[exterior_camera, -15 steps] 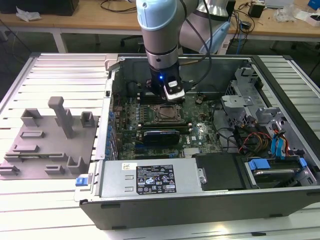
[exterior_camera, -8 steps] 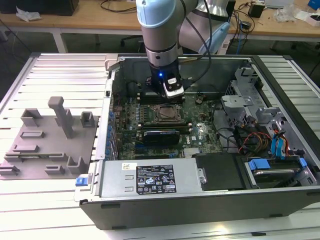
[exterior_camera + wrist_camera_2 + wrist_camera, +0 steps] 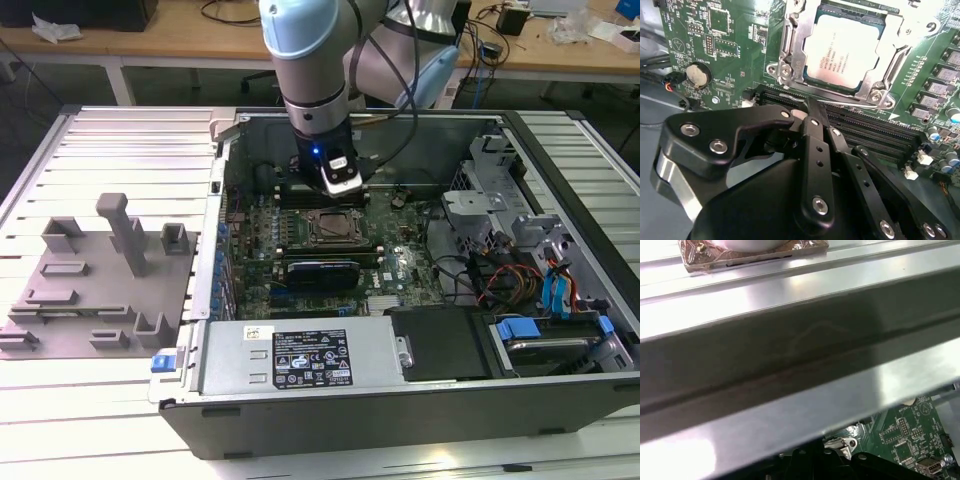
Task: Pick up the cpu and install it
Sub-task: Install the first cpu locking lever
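You've got an open computer case (image 3: 560, 395) lying on the slatted aluminium bench (image 3: 130, 125), toward the exterior view's right. Green motherboard (image 3: 400, 262) sits in it, with a black graphics card (image 3: 322, 272) near its middle. Power supply (image 3: 300, 358) runs along the case's near edge; drive cage with blue tabs (image 3: 520, 328) at its right end. Grey fixture plate (image 3: 95, 285) on the bench's left side. Coin cell (image 3: 698, 75) on the board in the second wrist view.
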Controlling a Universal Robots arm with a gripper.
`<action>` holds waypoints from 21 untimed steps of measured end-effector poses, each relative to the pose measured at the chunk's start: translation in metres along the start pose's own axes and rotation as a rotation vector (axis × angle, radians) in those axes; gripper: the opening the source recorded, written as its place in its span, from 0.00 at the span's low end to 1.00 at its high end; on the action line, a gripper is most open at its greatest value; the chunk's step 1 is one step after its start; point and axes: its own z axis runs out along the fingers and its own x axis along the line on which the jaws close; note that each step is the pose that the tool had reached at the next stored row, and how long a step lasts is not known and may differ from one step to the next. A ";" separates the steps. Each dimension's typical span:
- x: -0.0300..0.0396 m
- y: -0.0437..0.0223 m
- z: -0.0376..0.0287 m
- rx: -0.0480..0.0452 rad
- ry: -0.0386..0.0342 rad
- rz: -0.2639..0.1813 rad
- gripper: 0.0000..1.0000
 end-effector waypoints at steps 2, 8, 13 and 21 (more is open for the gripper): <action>0.0028 -0.0010 0.0008 -0.0034 -0.0102 -0.001 0.11; 0.0049 -0.0027 0.0044 -0.0071 -0.0263 -0.004 0.11; 0.0046 -0.0046 0.0060 -0.0067 -0.0289 -0.005 0.11; -0.0001 -0.0040 0.0097 -0.0061 -0.0295 -0.005 0.11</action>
